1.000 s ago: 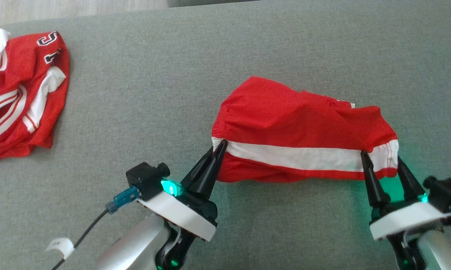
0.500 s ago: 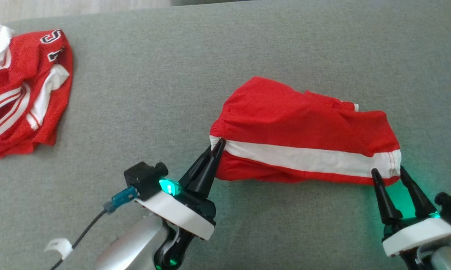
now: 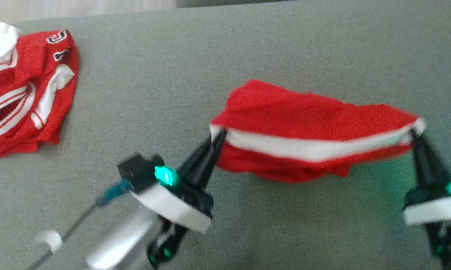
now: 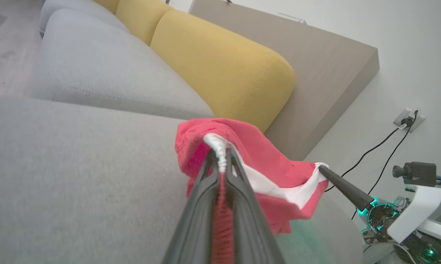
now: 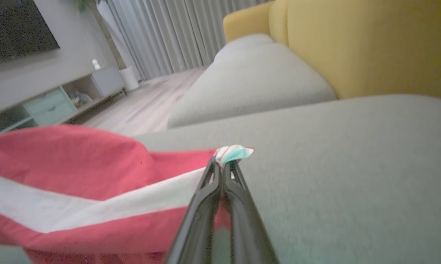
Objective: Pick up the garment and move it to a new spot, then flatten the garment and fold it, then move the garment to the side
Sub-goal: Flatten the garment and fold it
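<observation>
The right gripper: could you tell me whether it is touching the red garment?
Touching. The right wrist view shows the right gripper shut on the garment, its white-striped corner bunched between the tips.

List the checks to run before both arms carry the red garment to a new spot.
1. Left gripper shut on the garment's white band: ok.
2. Right gripper shut on the band's other end: ok.
3. Band stretched between both grips: ok.
4. Garment fully off the grey cushion: cannot tell; lower fold sags.
5. Other jersey at far left lies apart from it: ok.
</observation>
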Controlling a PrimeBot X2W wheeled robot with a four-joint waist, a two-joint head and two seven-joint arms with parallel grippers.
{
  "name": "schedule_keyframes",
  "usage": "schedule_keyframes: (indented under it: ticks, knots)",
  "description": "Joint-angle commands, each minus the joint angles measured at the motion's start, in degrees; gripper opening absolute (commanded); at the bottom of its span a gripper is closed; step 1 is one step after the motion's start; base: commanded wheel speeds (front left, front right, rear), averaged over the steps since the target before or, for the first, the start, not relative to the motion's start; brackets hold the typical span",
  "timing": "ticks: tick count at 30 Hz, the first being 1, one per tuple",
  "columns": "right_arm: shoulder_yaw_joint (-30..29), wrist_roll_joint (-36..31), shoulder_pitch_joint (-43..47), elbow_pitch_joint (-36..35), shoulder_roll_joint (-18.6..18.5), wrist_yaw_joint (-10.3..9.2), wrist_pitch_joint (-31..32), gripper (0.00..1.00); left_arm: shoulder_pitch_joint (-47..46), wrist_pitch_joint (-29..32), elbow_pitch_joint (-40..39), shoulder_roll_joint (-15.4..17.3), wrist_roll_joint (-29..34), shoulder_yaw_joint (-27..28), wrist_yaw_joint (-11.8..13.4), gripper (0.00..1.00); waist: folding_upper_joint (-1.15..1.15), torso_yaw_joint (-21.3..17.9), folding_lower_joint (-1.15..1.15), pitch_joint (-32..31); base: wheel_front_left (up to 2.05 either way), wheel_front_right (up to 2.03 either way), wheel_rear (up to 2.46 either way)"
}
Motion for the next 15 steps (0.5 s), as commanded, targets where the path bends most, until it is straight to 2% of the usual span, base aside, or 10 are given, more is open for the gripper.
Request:
schedule_keyframes:
  ticks: [1,4,7,11,12,15]
  knots:
    - [-0.56,0.95,-3.01,-3.22,-2.21,-0.05,-0.23,0.0,-5.34,-0.7,-2.82,1.61,0.24,2.65,0.09,0.0,0.0,-0.58,0.0,0.95,0.0,0.0,0.0]
    - [-3.46,3.19,-8.57,-8.8,-3.94,-0.05,-0.23,0.0,-13.78,-0.56,-5.68,3.97,-0.44,2.68,0.09,0.0,0.0,-1.49,0.0,3.4,0.0,0.0,0.0]
    - [-4.12,4.29,-17.07,-11.35,-6.95,-0.05,-0.23,0.0,-25.26,1.91,-6.97,5.95,-1.42,2.42,0.09,0.0,0.0,-2.74,0.0,6.88,0.0,0.0,0.0]
    - [-3.5,4.86,-32.19,-9.29,-10.04,-0.05,-0.23,0.0,-41.25,5.05,-4.28,6.46,-2.31,2.33,0.09,0.0,0.0,-4.42,0.0,12.47,0.0,0.0,0.0]
    - [-4.42,4.46,-39.95,-7.08,-10.48,-0.05,-0.23,0.0,-48.81,5.34,-1.44,5.93,-2.02,2.1,0.09,0.0,0.0,-5.14,0.0,15.31,0.0,0.0,0.0]
    - [-7.8,2.87,-49.94,-4.23,-10.33,-0.05,-0.23,0.0,-58.38,2.61,3.48,4.26,-0.5,2.68,0.09,0.0,0.0,-5.65,0.0,18.54,0.0,0.0,0.0]
